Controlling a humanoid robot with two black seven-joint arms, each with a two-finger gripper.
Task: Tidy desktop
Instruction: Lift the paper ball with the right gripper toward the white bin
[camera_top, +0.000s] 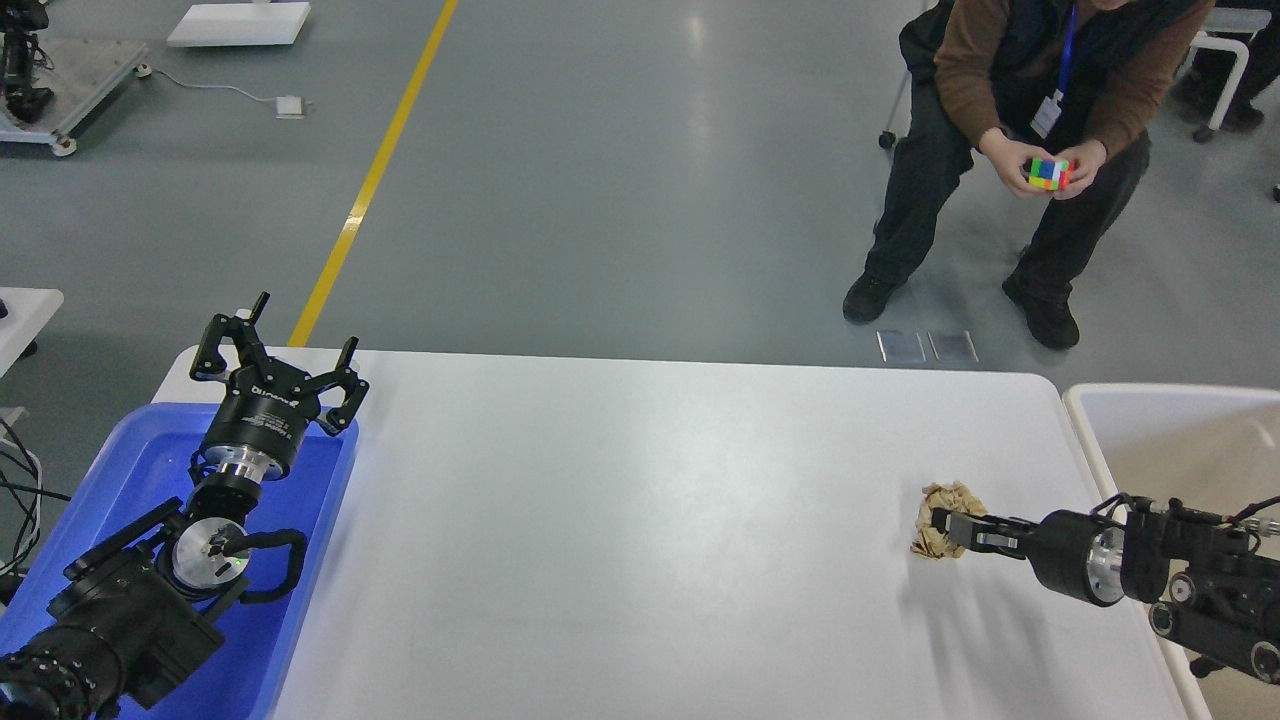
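Note:
The desktop is a wide white tabletop with rounded corners. A crumpled brown paper ball is held just above it near the right side. My right gripper reaches in from the right and its fingers are closed around the paper ball just above the table. My left gripper is open and empty, held above the far end of the blue tray at the table's left edge.
An off-white bin stands just right of the table. A seated person beyond the far edge holds a coloured puzzle cube. A yellow floor line runs behind the table.

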